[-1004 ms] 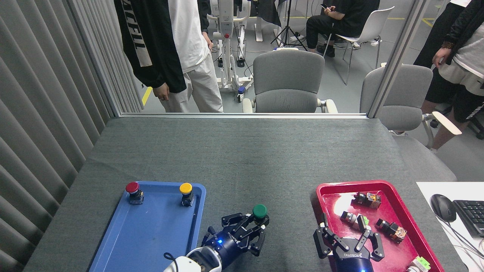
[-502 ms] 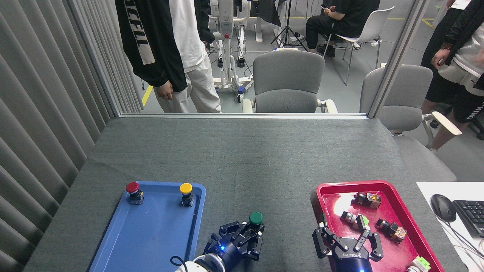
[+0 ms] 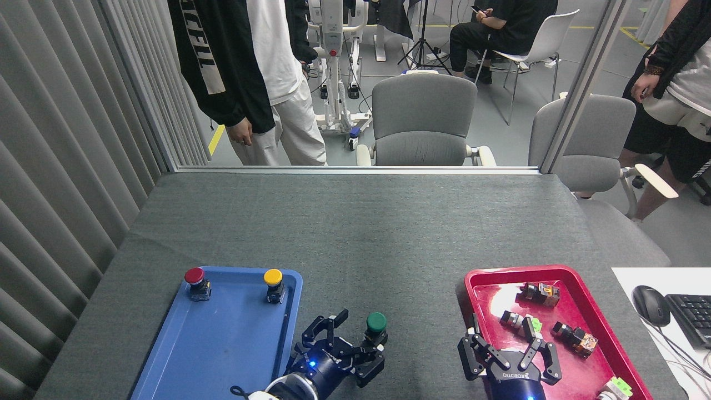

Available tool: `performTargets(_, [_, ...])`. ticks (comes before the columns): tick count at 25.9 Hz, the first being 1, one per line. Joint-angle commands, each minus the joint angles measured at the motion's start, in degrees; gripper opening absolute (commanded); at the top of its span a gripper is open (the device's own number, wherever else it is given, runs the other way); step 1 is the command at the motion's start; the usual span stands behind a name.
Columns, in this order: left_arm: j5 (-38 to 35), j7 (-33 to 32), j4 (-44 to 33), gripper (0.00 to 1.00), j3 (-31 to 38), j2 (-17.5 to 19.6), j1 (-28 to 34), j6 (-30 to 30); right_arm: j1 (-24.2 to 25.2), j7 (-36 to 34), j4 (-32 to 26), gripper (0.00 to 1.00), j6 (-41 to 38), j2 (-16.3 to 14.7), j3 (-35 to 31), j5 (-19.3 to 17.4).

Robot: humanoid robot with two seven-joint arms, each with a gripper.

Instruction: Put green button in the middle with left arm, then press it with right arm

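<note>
Green button (image 3: 376, 324): upright on the bare grey cloth near the front edge of the counter, between the blue tray and the red tray, dark-green cap on top, black body below.
Middle (image 3: 355, 244): bare dark-grey cloth of the counter between the two trays, carrying only the green button at its front part.
Left arm (image 3: 350, 347): entering at the front edge, just beside the blue tray's right rim; fingers spread, one raised toward the tray side, the other low and just beside the button's body; contact with the button not clear; blue light lit on the wrist.
Right arm (image 3: 508, 355): at the front edge over the front-left corner of the red tray; fingers spread wide, nothing between them; white lettering and blue light visible on the body.
Blue tray (image 3: 222, 355): at the front-left part of the counter.
Red-capped button (image 3: 195, 282): upright in the blue tray's far-left corner.
Yellow-capped button (image 3: 273, 284): upright near the blue tray's far-right corner.
Red tray (image 3: 477, 280): at the front-right part of the counter, holding several small switch parts lying loose; a pale green-and-white block (image 3: 615, 387) at its front-right corner.
Mouse (image 3: 650, 305) and keyboard (image 3: 691, 318): on a white surface beyond the right edge of the counter.
Beyond the far edge: two grey chairs and standing people.
</note>
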Motion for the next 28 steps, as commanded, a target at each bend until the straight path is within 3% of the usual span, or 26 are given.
performTargets(1, [0.11,0.68,-9.42,1.0,7.4,4.36,5.42,0.39,-0.15,0.0,0.04,1.0,-0.04,0.17,0.78,-0.02])
performTargets(4, [-0.77,1.12,-18.82,1.0,17.77,7.09,12.89,0.48,-2.79,0.09,0.65,0.99,1.19,-0.1,4.3,0.06])
performTargets(6, [-1.73,1.65,-22.69,1.0,24.89,6.91,16.58,0.39,-3.49,0.09,1.88,0.98,2.15,0.17,6.67,0.06])
performTargets(8, [-6.3,1.56,-25.24,1.0,31.04,4.54,20.36,0.13,-4.46,0.27,2.76,0.82,2.59,0.34,8.78,0.06])
performTargets(12, [-18.17,0.85,-26.47,1.0,35.26,2.08,21.95,0.48,-5.87,0.44,4.34,0.44,3.3,0.17,12.56,0.06])
performTargets(16, [-17.82,0.94,-28.23,1.0,40.01,2.08,23.18,-0.4,-8.68,0.53,7.07,0.13,3.3,0.34,16.6,0.15])
performTargets(18, [-16.85,0.94,-29.72,1.0,40.27,2.52,24.49,-0.49,-10.0,0.53,9.0,0.04,3.3,0.52,18.71,0.15])
performTargets(21, [-15.97,1.03,-29.81,1.0,40.36,2.87,25.55,-0.4,-11.4,0.71,10.93,0.0,3.12,0.96,20.65,0.24])
performTargets(28, [-14.74,1.21,-29.55,1.0,40.36,4.45,25.99,0.48,-13.16,2.81,15.15,0.0,1.8,1.84,22.14,0.59])
